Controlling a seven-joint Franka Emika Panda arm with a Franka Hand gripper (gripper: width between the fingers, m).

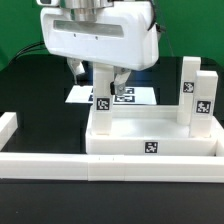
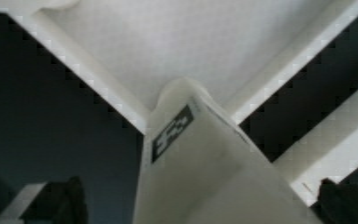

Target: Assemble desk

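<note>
The white desk tabletop (image 1: 160, 135) lies tray-side up in the middle of the black table, with a tag on its front wall. Two tagged legs (image 1: 190, 88) (image 1: 204, 102) stand upright at its right end. A third leg (image 1: 102, 108) stands upright at the left front corner. My gripper (image 1: 99, 78) hangs over this leg, open, one finger on each side. In the wrist view the leg (image 2: 197, 150) runs between the dark fingers (image 2: 51, 200) with a gap on both sides, and the tabletop (image 2: 176, 45) lies beyond it.
White border rails run along the front (image 1: 100, 167) and the exterior view's left (image 1: 8, 125) and right (image 1: 216, 165). The marker board (image 1: 135, 96) lies flat behind the tabletop. A green backdrop closes the back.
</note>
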